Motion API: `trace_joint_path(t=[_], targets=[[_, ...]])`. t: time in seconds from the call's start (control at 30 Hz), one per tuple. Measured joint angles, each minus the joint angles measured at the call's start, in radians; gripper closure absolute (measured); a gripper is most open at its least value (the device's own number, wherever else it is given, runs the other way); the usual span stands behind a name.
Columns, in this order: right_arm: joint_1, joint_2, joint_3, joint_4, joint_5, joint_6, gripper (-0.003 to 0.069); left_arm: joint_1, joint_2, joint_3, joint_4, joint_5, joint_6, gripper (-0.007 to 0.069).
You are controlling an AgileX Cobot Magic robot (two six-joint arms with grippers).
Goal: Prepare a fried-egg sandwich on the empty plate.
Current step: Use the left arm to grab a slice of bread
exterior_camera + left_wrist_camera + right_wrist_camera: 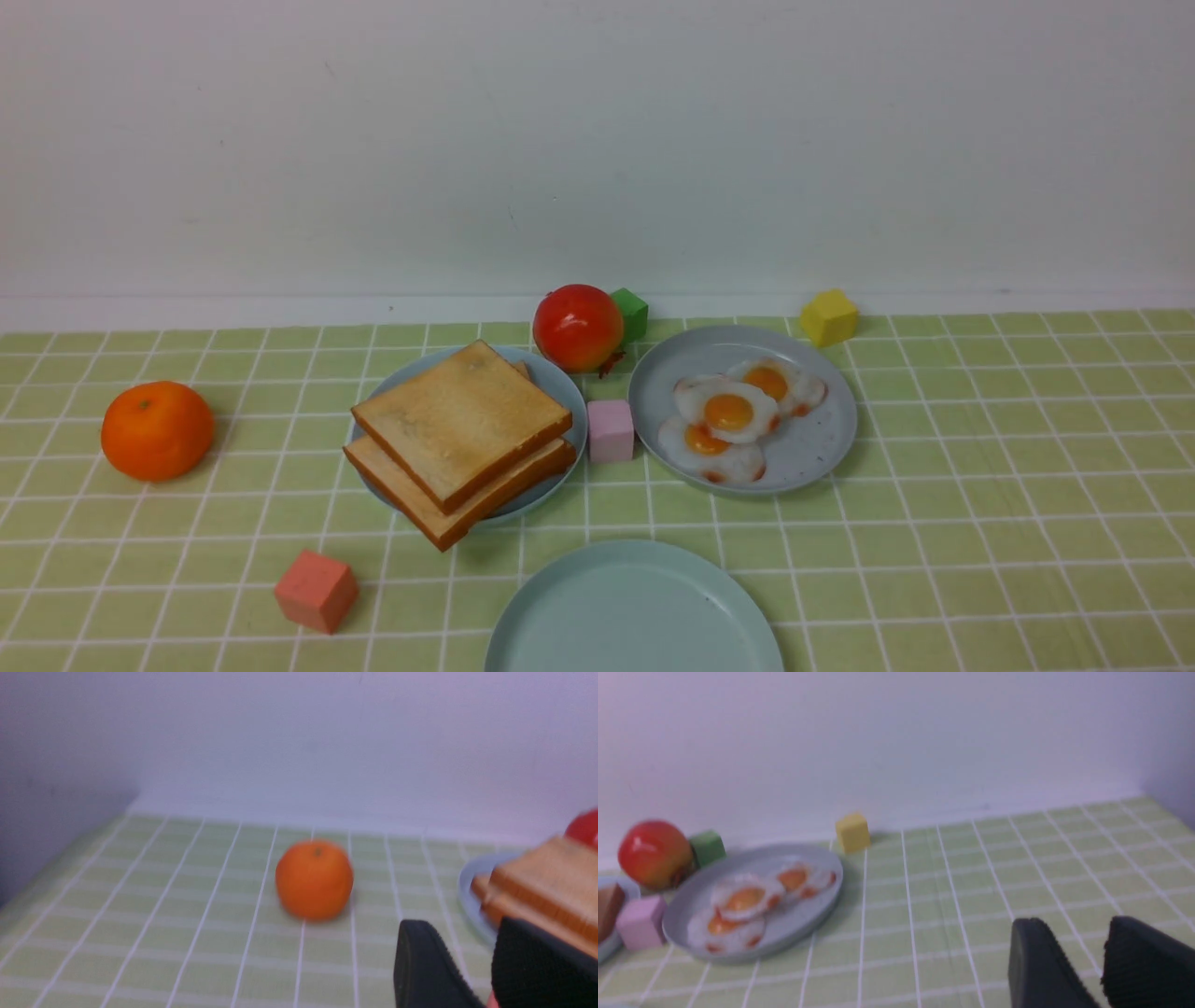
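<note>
The pale aqua plate (635,607) lies at the front middle of the table with nothing on it. Behind it to the left, two toast slices (462,425) are stacked on a light blue plate (564,385). To the right, three fried eggs (728,411) overlap on a grey speckled plate (822,448). No sandwich is in view. Neither arm appears in the front view. My left gripper (462,933) is open and empty, with the toast (542,882) just beyond it. My right gripper (1076,933) is open over bare cloth, well away from the egg plate (794,924).
An orange (157,429) sits far left and a red fruit (577,327) behind the two plates. Small cubes are scattered about: green (631,313), yellow (828,317), pink (611,429) between the plates, salmon (316,590) front left. A white wall bounds the back.
</note>
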Motion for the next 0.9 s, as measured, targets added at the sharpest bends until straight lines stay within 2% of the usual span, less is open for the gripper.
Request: trace_joint_path(t=[0.13,0.27,0.37,0.4,0.47,0.57,0.67,0.77,0.9], targets=[[0.000,0.000,0.000,0.000,-0.081,0.000,0.0418,0.000,0.000,0.000,0.003,-0.133,0.000,0.0386],[0.000,0.000,0.000,0.004,-0.099,0.000,0.0418,0.000,0.000,0.000,0.003,-0.159,0.000,0.0386],[0.000,0.000,0.000,0.030,-0.115,0.036,0.0418,0.000,0.000,0.001,0.004,-0.170,0.001,0.0386],[0.000,0.000,0.000,0.057,-0.136,0.086,0.0418,0.000,0.000,0.001,0.004,-0.192,-0.001,0.0386],[0.000,0.000,0.000,0.081,-0.168,0.131,0.0418,0.000,0.000,0.001,0.002,-0.232,-0.023,0.0386],[0.001,0.000,0.000,0.114,-0.328,0.220,0.0418,0.000,0.000,0.001,-0.013,-0.433,-0.145,0.0386],[0.001,0.000,-0.033,0.122,-0.402,0.248,0.0418,0.000,0.000,-0.021,-0.026,-0.533,-0.183,0.0386],[0.001,0.014,-0.137,0.122,-0.402,0.256,0.0418,0.000,0.002,-0.118,-0.055,-0.533,-0.193,0.0386],[0.001,0.165,-0.478,0.123,-0.275,0.257,0.0418,0.000,0.154,-0.413,-0.120,-0.380,-0.242,0.0386]])
